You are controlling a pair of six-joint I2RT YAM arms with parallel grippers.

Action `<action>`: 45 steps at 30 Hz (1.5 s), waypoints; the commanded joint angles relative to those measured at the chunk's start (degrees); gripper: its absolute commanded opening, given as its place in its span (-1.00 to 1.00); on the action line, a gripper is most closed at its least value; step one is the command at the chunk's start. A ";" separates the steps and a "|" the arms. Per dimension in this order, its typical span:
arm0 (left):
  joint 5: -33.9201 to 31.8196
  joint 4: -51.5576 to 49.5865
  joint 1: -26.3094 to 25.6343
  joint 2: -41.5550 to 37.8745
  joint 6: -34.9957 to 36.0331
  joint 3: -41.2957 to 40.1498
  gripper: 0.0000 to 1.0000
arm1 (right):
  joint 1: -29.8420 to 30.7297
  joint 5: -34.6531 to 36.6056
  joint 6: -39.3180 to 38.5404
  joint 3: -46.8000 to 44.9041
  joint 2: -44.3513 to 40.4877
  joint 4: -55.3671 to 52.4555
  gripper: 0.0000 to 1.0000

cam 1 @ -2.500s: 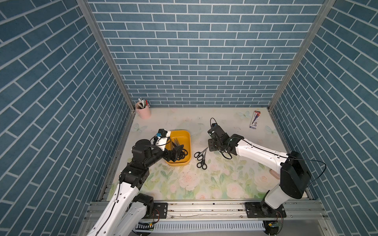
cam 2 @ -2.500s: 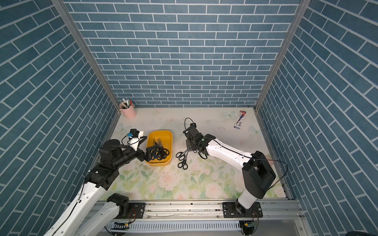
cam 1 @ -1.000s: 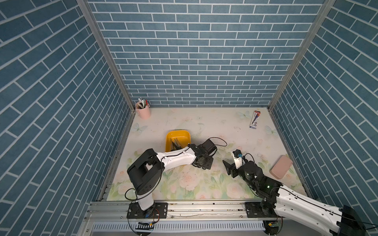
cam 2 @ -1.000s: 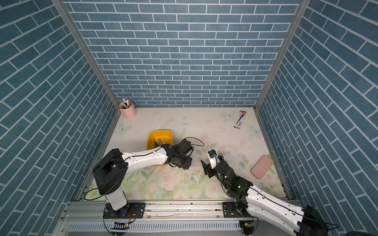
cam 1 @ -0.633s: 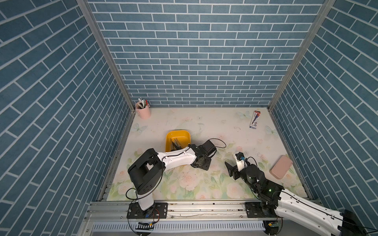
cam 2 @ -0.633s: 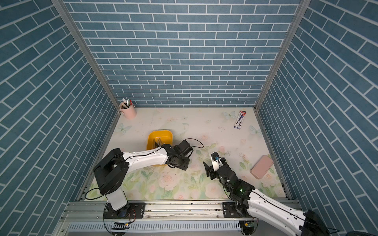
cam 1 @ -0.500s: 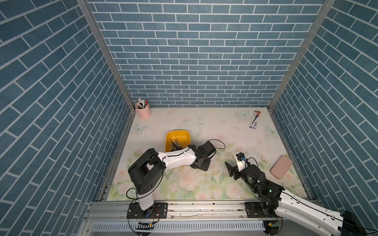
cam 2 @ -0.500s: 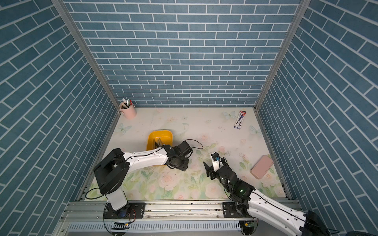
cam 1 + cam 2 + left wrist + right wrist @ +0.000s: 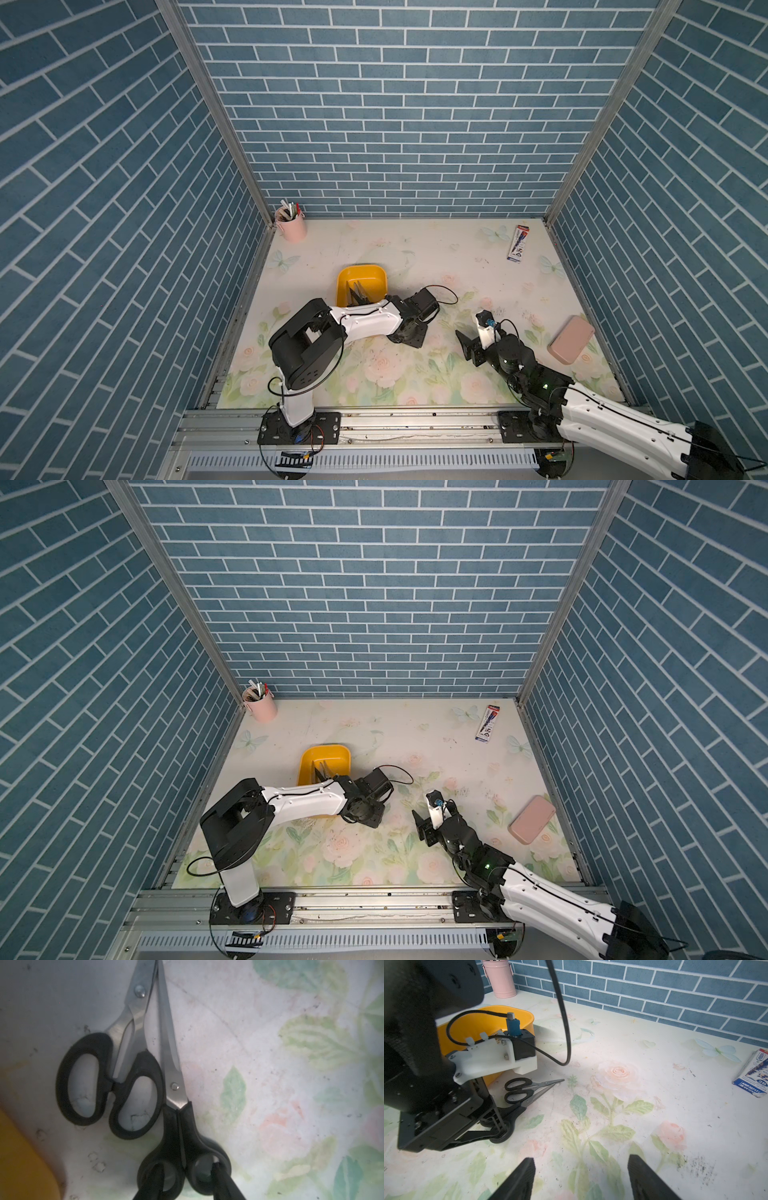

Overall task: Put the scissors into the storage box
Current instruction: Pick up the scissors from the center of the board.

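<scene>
Two pairs of scissors lay flat on the table (image 9: 419, 257), just beside the storage box (image 9: 20, 1157). They were side by side and touching, blades pointing the same way. The longer pair (image 9: 176, 1093) had its handle loops directly under the left gripper (image 9: 184, 1166), and its long axis ran straight away from the jaws towards the blade tips. The shorter pair (image 9: 133, 1043) lay against it on the box side, handles level with the longer pair's pivot. Both top views hid these two pairs beneath the left wrist. More scissors (image 9: 359, 293) were already in the box.

The left jaws stood partly open. One of the fingertips (image 9: 153, 1169) sat inside each loop, so the jaws bracketed the two inner loop bars. A narrow gap showed on either side, so no clamp on the handle was evident. The next move appeared to depend on closing across those bars.

The right gripper (image 9: 581, 1178) hung wide open and empty above bare table, well apart from both pairs. The left arm was therefore the nearer.
</scene>
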 commanded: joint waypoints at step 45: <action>-0.87 -7.17 0.37 1.45 3.06 6.36 -0.85 | 0.06 3.91 2.44 1.02 1.21 0.77 0.48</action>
